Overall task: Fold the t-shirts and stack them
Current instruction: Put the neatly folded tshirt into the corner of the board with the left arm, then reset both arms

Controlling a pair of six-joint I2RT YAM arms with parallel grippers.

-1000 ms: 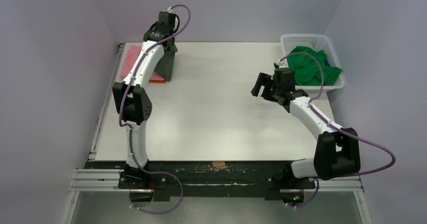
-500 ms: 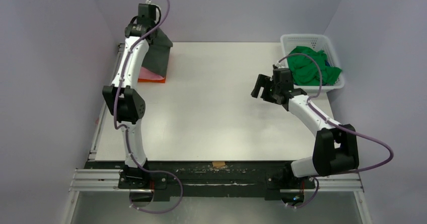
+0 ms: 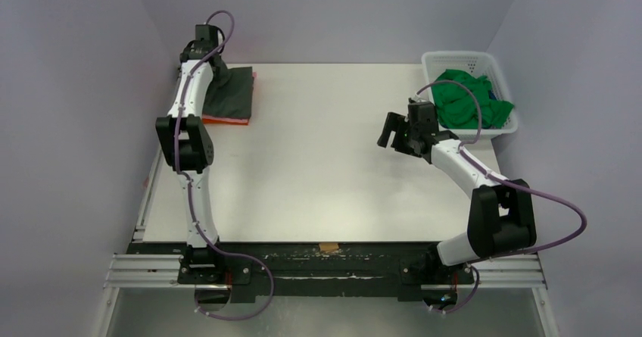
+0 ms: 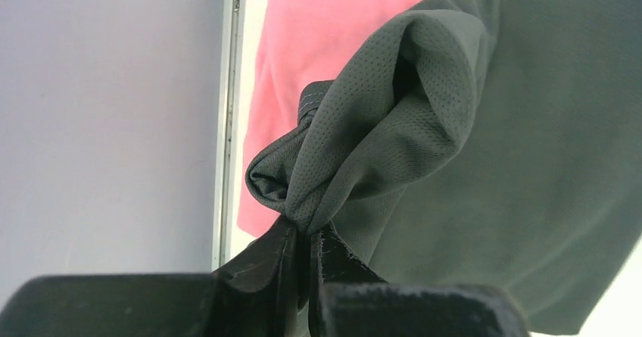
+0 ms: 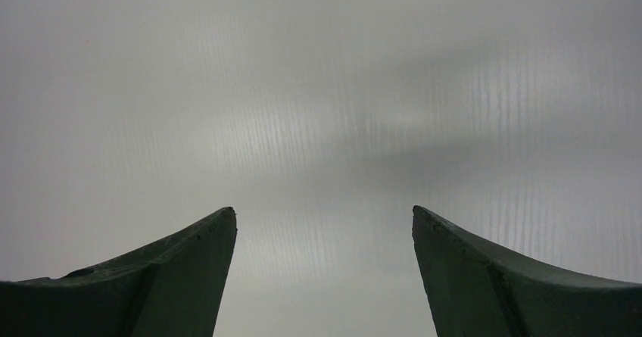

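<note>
The dark charcoal-grey t-shirt (image 3: 233, 95) lies spread over a stack at the table's far left corner. My left gripper (image 3: 214, 74) is at its far left edge, shut on a bunched fold of the cloth (image 4: 356, 148); in the left wrist view the left gripper (image 4: 306, 231) pinches that fold tight. Under the grey shirt lies a pink t-shirt (image 4: 303, 42), and an orange t-shirt (image 3: 227, 122) shows as a sliver at the stack's near edge. A bright green t-shirt (image 3: 465, 102) sits crumpled in the basket. My right gripper (image 3: 392, 131) hangs open over bare table, its jaws (image 5: 322, 212) empty.
A white lattice basket (image 3: 469, 58) stands at the far right corner, just behind the right wrist. A metal rail (image 4: 229, 117) runs along the table's left edge beside the stack, with the purple wall close behind it.
My left arm has swung left and down, and the grey shirt has gone from hanging to lying on the pink and orange stack. The right arm has barely shifted.
</note>
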